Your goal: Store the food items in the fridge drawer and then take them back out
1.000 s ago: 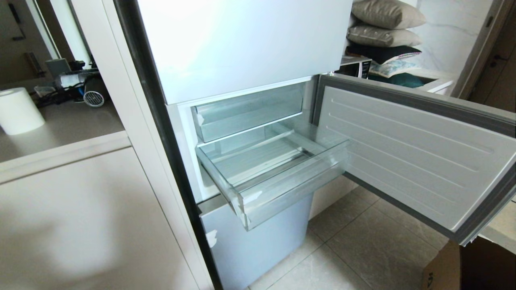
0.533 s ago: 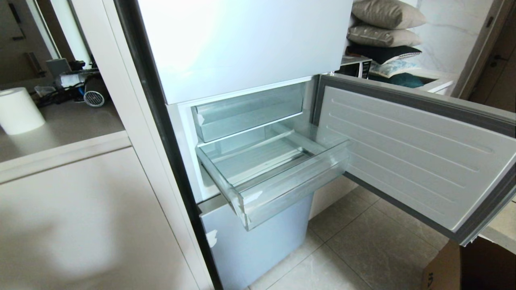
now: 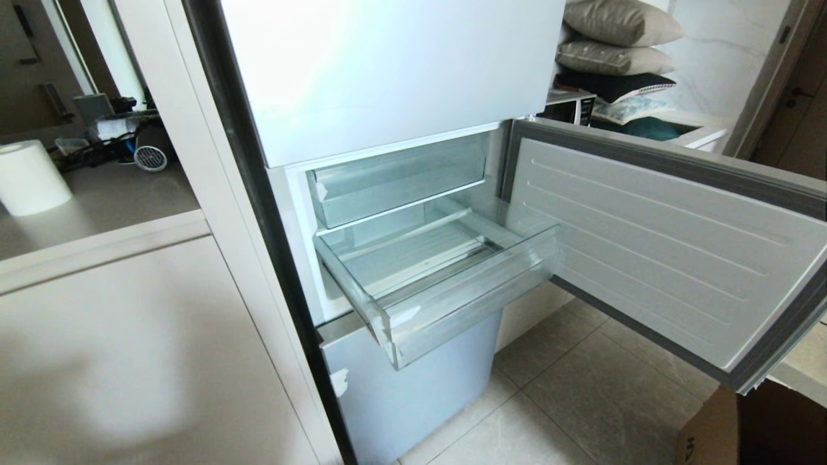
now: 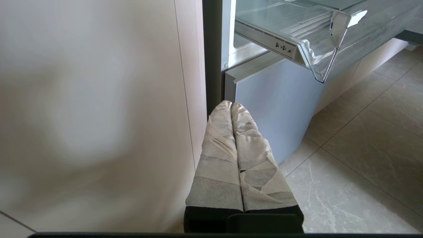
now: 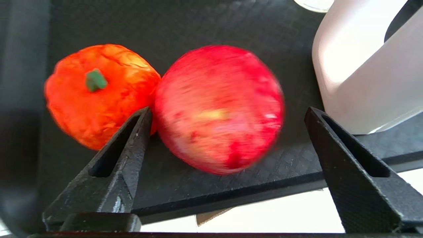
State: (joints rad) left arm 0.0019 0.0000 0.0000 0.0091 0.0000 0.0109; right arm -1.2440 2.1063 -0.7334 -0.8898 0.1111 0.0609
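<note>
In the right wrist view, a round red fruit (image 5: 214, 82) lies blurred on a black tray (image 5: 205, 23), touching an orange fruit with a green stem (image 5: 96, 96). My right gripper (image 5: 228, 110) is open around the red fruit, one finger (image 5: 132, 138) close beside it, the other (image 5: 333, 142) well apart. The clear fridge drawer (image 3: 465, 303) is pulled out with nothing in it; its corner (image 4: 327, 43) also shows in the left wrist view. My left gripper (image 4: 231, 105) hangs shut and parked low by the fridge's edge. Neither arm shows in the head view.
A white plastic jug (image 5: 363, 66) stands on the tray by the right gripper. The fridge door (image 3: 646, 245) swings wide to the right. A shallower clear tray (image 3: 394, 181) sits above the drawer. A cardboard box (image 3: 749, 426) is on the floor, and a pale cabinet (image 3: 129, 361) stands to the left.
</note>
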